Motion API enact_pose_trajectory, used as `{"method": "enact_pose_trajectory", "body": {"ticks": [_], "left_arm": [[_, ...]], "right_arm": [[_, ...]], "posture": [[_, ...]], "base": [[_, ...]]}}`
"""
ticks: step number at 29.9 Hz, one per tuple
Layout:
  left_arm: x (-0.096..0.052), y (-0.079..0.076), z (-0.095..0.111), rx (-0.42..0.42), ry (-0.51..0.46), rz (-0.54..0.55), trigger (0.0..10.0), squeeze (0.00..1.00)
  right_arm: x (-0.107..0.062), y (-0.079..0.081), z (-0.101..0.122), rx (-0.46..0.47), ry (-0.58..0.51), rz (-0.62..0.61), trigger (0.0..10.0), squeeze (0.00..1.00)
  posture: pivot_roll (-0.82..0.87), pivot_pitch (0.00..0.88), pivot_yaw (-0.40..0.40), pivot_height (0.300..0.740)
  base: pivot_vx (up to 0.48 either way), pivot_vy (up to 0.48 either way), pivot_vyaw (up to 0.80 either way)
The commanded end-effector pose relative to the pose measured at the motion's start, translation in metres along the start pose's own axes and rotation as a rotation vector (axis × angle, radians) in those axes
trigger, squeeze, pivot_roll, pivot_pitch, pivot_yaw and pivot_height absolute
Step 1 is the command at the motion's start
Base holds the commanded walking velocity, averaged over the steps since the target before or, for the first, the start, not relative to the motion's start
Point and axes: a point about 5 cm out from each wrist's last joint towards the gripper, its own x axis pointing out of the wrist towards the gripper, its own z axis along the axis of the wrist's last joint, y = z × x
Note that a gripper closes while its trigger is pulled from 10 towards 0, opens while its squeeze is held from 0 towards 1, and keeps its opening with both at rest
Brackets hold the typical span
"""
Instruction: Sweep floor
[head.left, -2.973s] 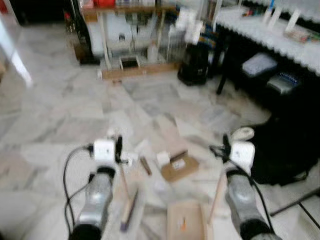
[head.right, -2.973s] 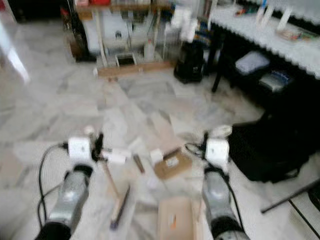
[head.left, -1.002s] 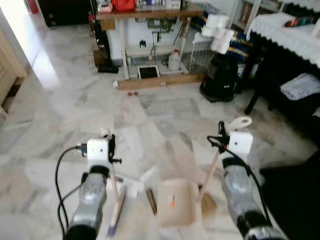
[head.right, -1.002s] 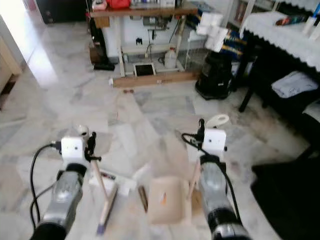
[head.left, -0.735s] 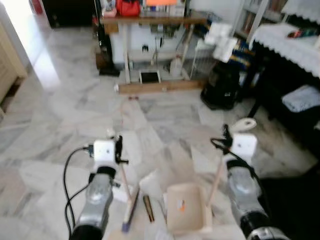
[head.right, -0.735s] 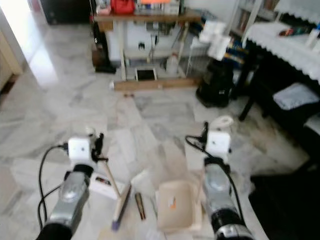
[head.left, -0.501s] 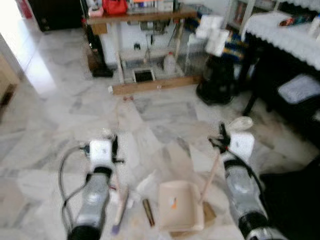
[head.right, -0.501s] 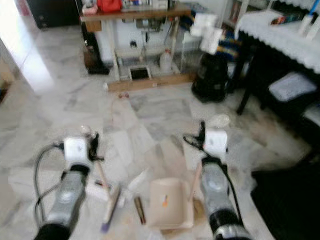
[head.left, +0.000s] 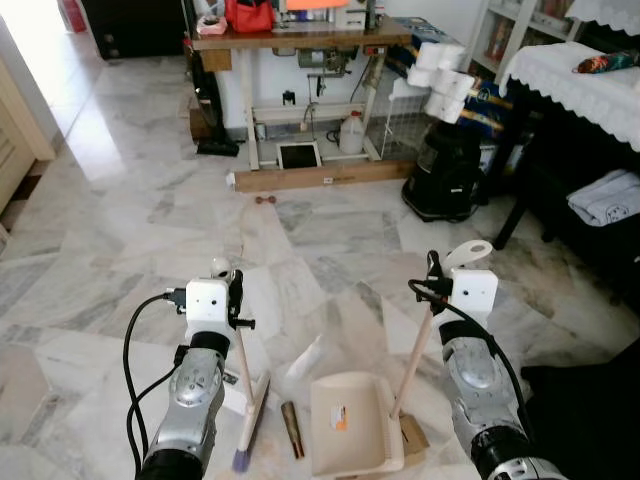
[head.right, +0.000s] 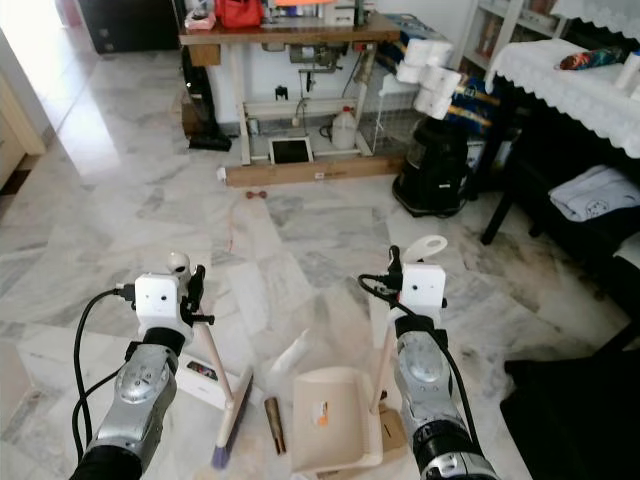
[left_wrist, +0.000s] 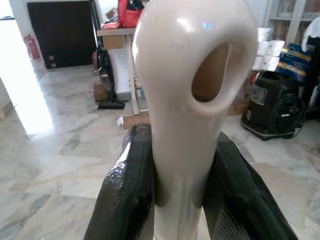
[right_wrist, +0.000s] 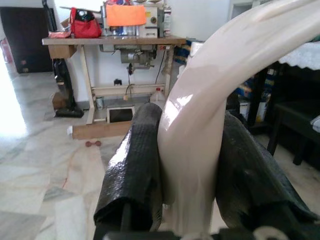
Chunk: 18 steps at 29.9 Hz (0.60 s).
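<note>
Broom (head.left: 248, 400) and dustpan (head.left: 348, 435) are both in my grip: the left hand (left_wrist: 177, 197) is clamped round the broom's cream handle just below its hanging hole, and the right hand (right_wrist: 190, 165) is clamped round the dustpan's curved handle top. The broom head sits low on the marble floor (head.left: 150, 220) ahead of my left arm, its purple-tipped bristles down at the tile. The dustpan rests on the floor just beside it, toward my right, mouth open toward the broom.

Between the two lie scraps: a white paper piece (head.left: 305, 357), a small brown stick-like item (head.left: 291, 443), and a flat box (head.right: 200, 378) beside the broom.

I judge both tools light and stiff, hard plastic on thin wooden shafts. The glossy handle ends look slippery, so they could twist in my fingers. Holding so high gives long leverage but poor control of the head, so I would keep strokes short and gentle. The scraps look light and may skid on the polished tile.
</note>
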Motion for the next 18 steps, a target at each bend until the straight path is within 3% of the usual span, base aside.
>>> {"method": "enact_pose_trajectory", "body": {"ticks": [1,18], "left_arm": [[0.003,-0.001,0.009,0.0,-0.042,-0.003,10.0,0.0],[0.006,-0.003,0.018,-0.009,-0.068,-0.002,10.0,0.0]], "right_arm": [[0.005,0.003,0.003,0.01,-0.001,0.016,10.0,0.0],[0.011,0.019,0.004,-0.017,0.015,0.043,10.0,0.0]], "posture": [[0.04,0.009,-0.021,0.74],[0.07,0.076,-0.043,0.74]], "base": [[0.0,0.0,0.0],[0.0,0.0,0.0]]}}
